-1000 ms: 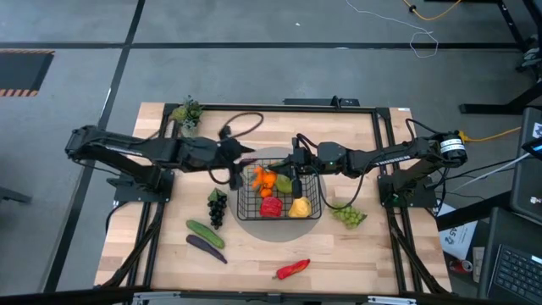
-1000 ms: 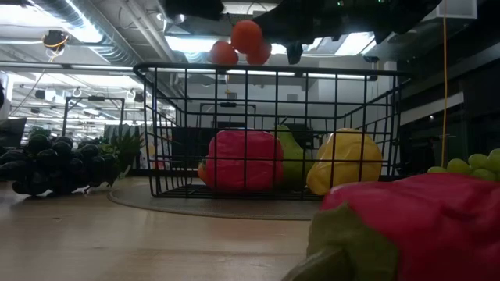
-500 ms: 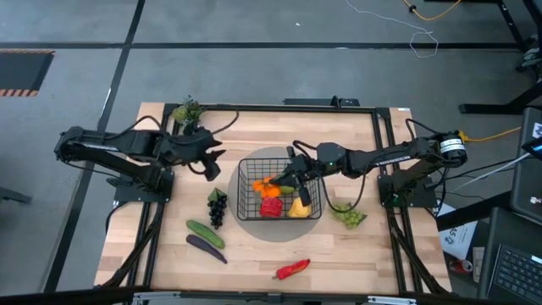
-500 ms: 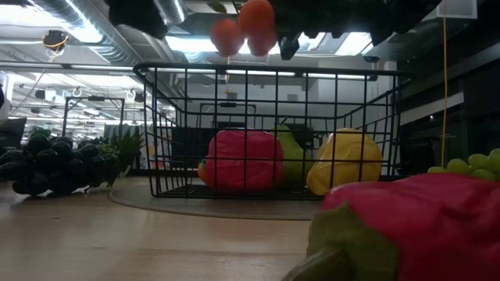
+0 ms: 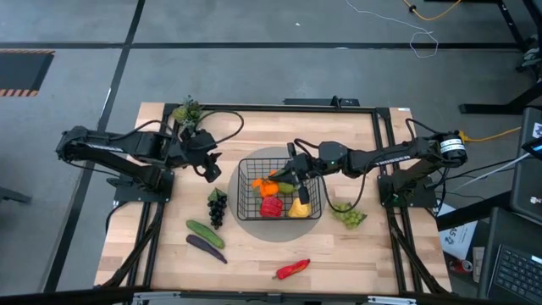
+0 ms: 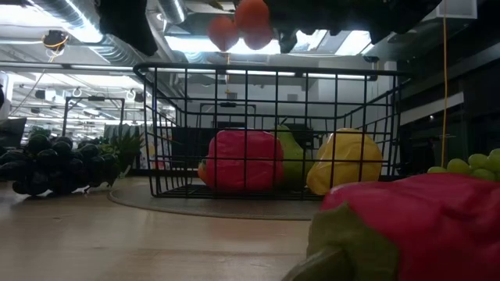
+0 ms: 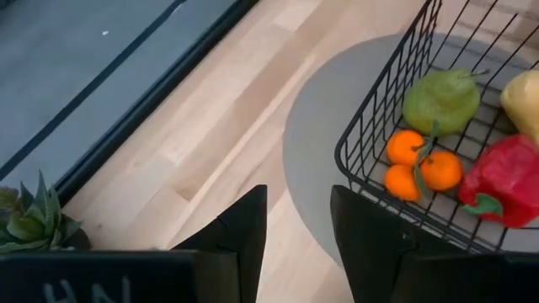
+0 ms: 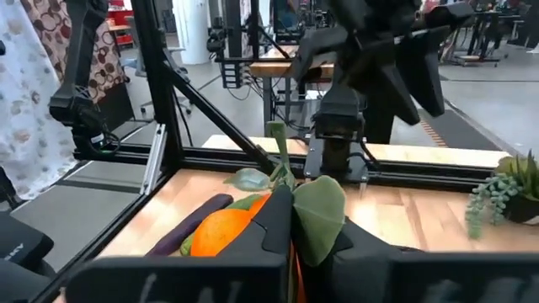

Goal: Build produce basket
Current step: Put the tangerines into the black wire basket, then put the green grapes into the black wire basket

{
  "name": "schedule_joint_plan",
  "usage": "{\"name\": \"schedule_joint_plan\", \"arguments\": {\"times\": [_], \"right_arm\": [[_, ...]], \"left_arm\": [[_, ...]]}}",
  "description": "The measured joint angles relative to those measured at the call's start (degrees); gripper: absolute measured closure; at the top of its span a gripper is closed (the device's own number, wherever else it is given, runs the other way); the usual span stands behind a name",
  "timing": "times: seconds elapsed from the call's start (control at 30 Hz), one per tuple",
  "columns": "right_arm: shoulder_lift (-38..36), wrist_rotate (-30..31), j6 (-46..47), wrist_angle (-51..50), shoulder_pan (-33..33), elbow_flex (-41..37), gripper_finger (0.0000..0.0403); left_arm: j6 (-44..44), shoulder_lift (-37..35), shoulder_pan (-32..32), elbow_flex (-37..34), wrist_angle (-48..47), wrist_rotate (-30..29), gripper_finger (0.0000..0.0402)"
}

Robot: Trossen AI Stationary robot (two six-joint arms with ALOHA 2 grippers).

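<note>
The black wire basket (image 5: 315,196) stands on a grey round mat at mid-table. In it lie a red fruit (image 5: 271,207), a yellow bell pepper (image 5: 299,206), a green pear (image 7: 440,99) and some oranges (image 7: 417,167). My right gripper (image 5: 292,176) reaches over the basket from the right and is shut on a leafy bunch of oranges (image 6: 242,22) above the rim. My left gripper (image 5: 208,163) hangs open and empty over the bare table left of the basket; in its wrist view its fingers (image 7: 244,231) frame the wood. My right gripper (image 8: 295,215) pinches the orange bunch between its two fingers at its leafy stem end (image 8: 318,210), coming from the table's right side. An orange (image 8: 221,233) sits just beside the fingers. The bunch hangs clear above the basket's rim (image 6: 266,70).
Dark grapes (image 5: 217,207), a cucumber (image 5: 205,232) and an eggplant (image 5: 206,247) lie left of the basket near the front. A red pepper (image 5: 292,269) lies at the front, green grapes (image 5: 348,217) to the right. A small potted plant (image 5: 186,112) stands at the far left.
My left gripper has drawn back from the basket's left rim toward the table's left edge. My right gripper has kept hold of the orange bunch, which has risen a little higher above the basket's rim.
</note>
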Motion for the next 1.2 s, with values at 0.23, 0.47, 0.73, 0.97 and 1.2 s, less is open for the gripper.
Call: {"name": "schedule_joint_plan", "arguments": {"times": [0.23, 0.47, 0.73, 0.97, 1.2], "right_arm": [[0.0, 0.0, -1.8, 0.9, 0.2, 0.0, 0.0349], [0.0, 2.1, -2.9, 2.1, 0.1, 0.0, 0.0253], [0.0, 3.6, -2.8, 1.9, 0.1, 0.0, 0.0222], [0.0, 3.6, -1.0, 0.1, 0.1, 0.0, 0.0222], [-0.3, 3.3, 3.3, -1.3, -0.1, 0.4, 0.0221]], "left_arm": [[0.1, 0.2, 0.0, 0.0, -0.1, 0.0, 0.0274], [0.1, 0.1, 0.0, 0.0, 0.0, -1.3, 0.0274], [-0.3, 0.1, 0.0, 0.0, -0.1, 0.0, 0.0274], [-2.5, 0.1, 0.0, 0.0, -2.3, 4.3, 0.0274], [-4.9, 0.1, 0.0, 0.0, -4.6, 4.8, 0.0274]]}}
